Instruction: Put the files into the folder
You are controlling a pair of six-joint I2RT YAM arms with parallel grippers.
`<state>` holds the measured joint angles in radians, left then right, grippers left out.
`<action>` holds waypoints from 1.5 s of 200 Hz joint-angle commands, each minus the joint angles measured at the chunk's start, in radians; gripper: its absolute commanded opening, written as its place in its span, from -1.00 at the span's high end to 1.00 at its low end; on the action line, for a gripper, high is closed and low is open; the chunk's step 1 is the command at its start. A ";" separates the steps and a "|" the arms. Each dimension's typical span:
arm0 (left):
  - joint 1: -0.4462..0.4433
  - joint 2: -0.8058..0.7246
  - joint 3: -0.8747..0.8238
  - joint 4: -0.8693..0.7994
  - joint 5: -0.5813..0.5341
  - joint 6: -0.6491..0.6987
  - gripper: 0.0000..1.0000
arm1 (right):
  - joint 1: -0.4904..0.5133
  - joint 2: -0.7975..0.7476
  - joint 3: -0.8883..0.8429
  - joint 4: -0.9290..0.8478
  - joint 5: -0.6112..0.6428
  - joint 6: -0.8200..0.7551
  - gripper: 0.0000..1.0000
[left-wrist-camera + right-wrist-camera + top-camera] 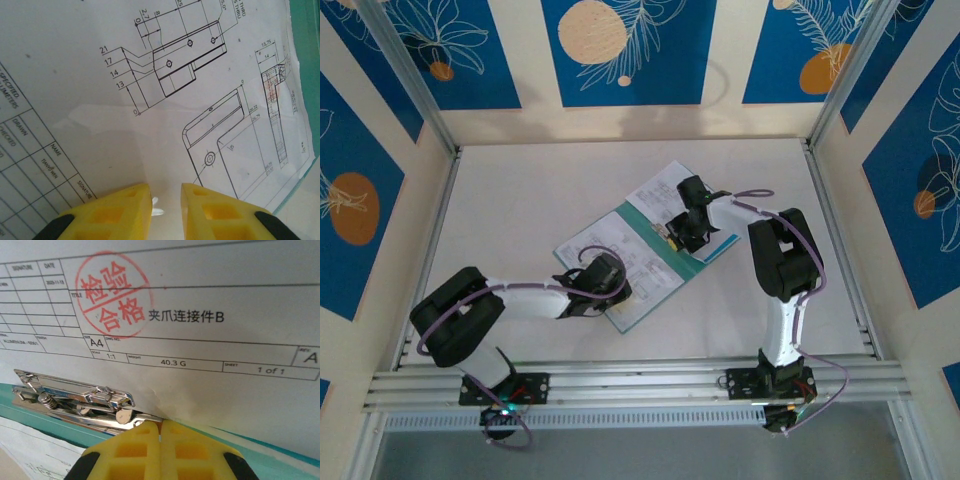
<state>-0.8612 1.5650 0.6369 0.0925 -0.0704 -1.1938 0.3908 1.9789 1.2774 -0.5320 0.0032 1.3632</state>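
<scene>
The teal folder (718, 247) lies open mid-table with white printed files (658, 190) on both halves. My left gripper (608, 290) rests tip-down on the near-left sheet (200, 75), which carries line drawings; its yellow fingers (120, 210) stand a little apart with bare paper in the gap. A strip of teal folder (306, 30) runs along that sheet's far edge. My right gripper (161, 422) is shut, its tips against the end of the metal clip (75, 395) on the folder's spine (30, 412). A stamped sheet (200, 355) lies just beyond the clip.
The white table (520, 190) is walled on three sides, with aluminium rails (620, 385) along the near edge. The folder lies at an angle between the two arms. Free room lies to the far left and right of it.
</scene>
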 commanded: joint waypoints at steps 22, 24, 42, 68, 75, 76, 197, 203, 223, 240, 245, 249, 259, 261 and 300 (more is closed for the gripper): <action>0.020 0.001 -0.016 -0.125 -0.008 0.022 0.52 | 0.017 0.048 -0.091 -0.184 0.110 -0.008 1.00; 0.021 0.002 -0.016 -0.125 -0.007 0.022 0.52 | 0.019 0.045 -0.087 -0.185 0.108 -0.011 1.00; 0.021 -0.001 -0.016 -0.125 -0.009 0.021 0.52 | 0.023 0.019 -0.051 -0.199 0.090 -0.019 1.00; 0.021 -0.002 -0.016 -0.125 -0.009 0.021 0.52 | 0.020 -0.009 -0.023 -0.215 0.074 -0.021 1.00; 0.021 -0.002 -0.016 -0.127 -0.009 0.022 0.52 | 0.019 -0.011 -0.017 -0.220 0.073 -0.021 1.00; 0.021 -0.002 -0.016 -0.128 -0.009 0.021 0.52 | 0.018 -0.012 -0.017 -0.221 0.073 -0.022 1.00; 0.025 -0.003 0.019 -0.206 -0.022 0.080 0.52 | 0.011 -0.171 -0.013 -0.183 0.075 -0.063 0.41; 0.025 -0.008 0.021 -0.215 -0.025 0.085 0.52 | 0.011 -0.186 -0.015 -0.179 0.078 -0.068 0.38; 0.033 -0.018 0.029 -0.250 -0.035 0.112 0.52 | 0.010 -0.238 -0.045 -0.156 0.078 -0.080 0.33; 0.042 -0.026 0.036 -0.282 -0.039 0.141 0.52 | 0.007 -0.278 -0.077 -0.138 0.080 -0.092 0.32; 0.047 -0.029 0.038 -0.292 -0.040 0.151 0.51 | 0.005 -0.288 -0.090 -0.128 0.079 -0.097 0.32; 0.050 -0.031 0.040 -0.303 -0.041 0.159 0.52 | 0.004 -0.297 -0.101 -0.122 0.078 -0.100 0.32; 0.062 -0.038 0.045 -0.330 -0.046 0.183 0.52 | 0.002 -0.318 -0.130 -0.106 0.078 -0.109 0.33; 0.064 -0.040 0.046 -0.339 -0.047 0.187 0.51 | 0.002 -0.321 -0.136 -0.101 0.078 -0.112 0.33; 0.127 -0.084 0.076 -0.456 -0.076 0.311 0.49 | 0.000 -0.399 -0.273 0.024 0.040 -0.168 0.54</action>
<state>-0.7784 1.5051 0.6857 -0.1879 -0.1028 -0.9985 0.3923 1.6299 1.0706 -0.5827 0.0746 1.2427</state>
